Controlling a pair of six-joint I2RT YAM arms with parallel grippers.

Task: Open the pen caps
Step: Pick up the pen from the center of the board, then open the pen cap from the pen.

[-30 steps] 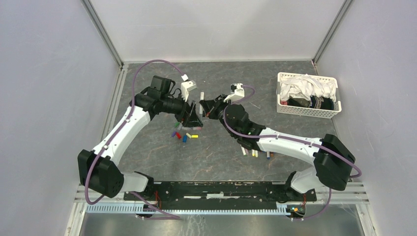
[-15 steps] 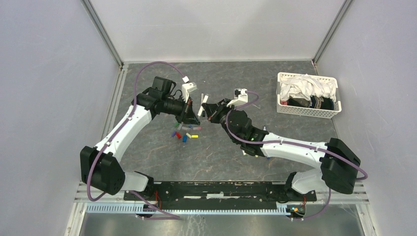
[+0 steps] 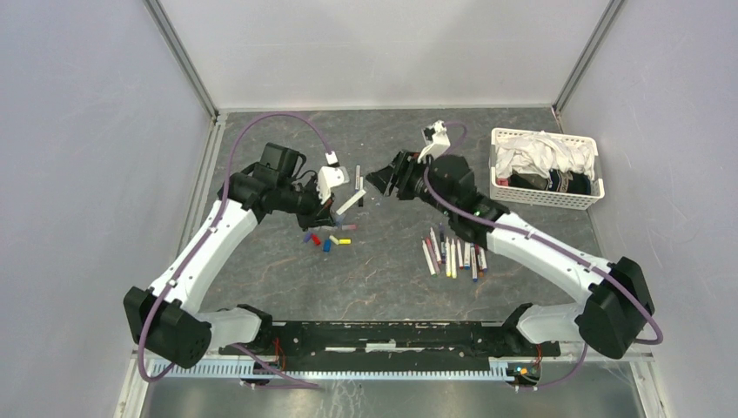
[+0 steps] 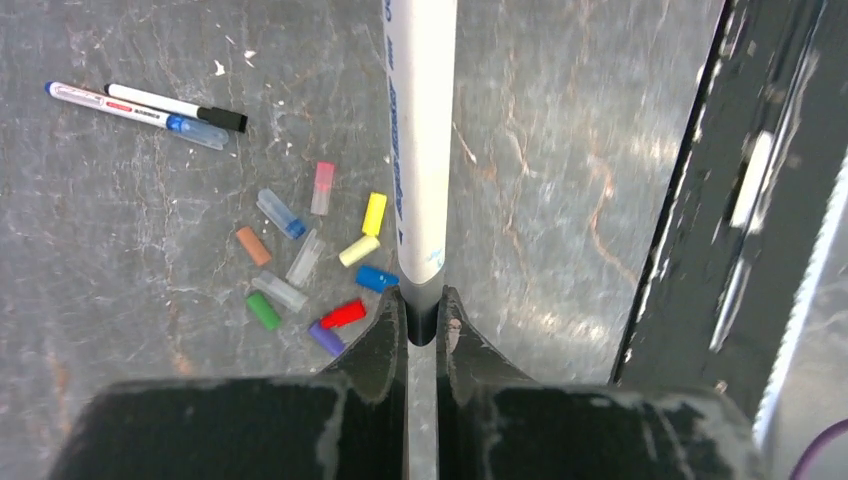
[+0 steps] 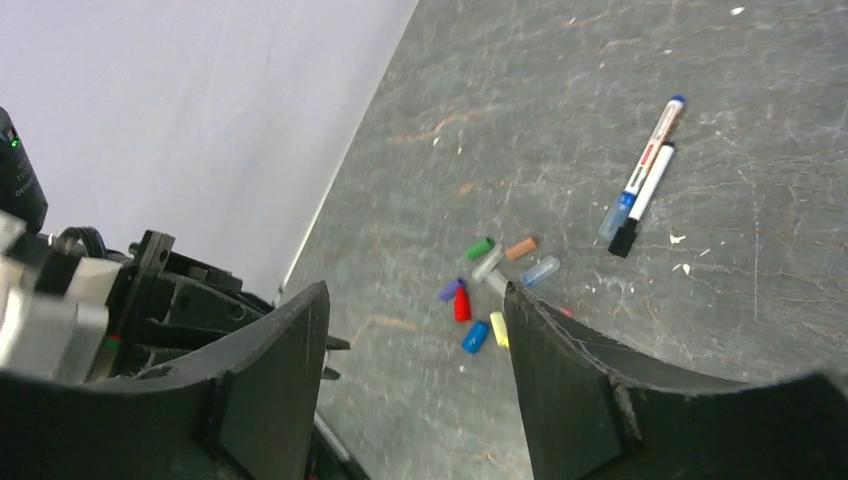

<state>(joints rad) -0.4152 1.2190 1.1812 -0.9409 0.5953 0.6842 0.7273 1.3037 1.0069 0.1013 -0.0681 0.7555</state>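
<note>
My left gripper (image 4: 422, 312) is shut on the dark end of a white-barrelled pen (image 4: 420, 150), which sticks out ahead of the fingers above the table; its far end is out of frame. From above, that pen (image 3: 352, 201) slants up-right from my left gripper (image 3: 337, 210). Several loose pen caps (image 4: 343, 314) in red, blue, yellow, green, purple and orange lie below it, also seen as pen caps (image 3: 326, 238) and pen caps (image 5: 470, 300). My right gripper (image 5: 410, 335) is open and empty, apart from the pen, at right gripper (image 3: 379, 181).
Two more pens (image 3: 357, 171) lie side by side behind the held one, also visible as two pens (image 5: 640, 190). Several pens (image 3: 452, 254) lie in a row near the right arm. A white basket (image 3: 498, 187) of cloth stands at the back right.
The left gripper closed on the pen's end. The right gripper opened, let go of the pen and drew back to the right and away, uncovering the row of pens.
</note>
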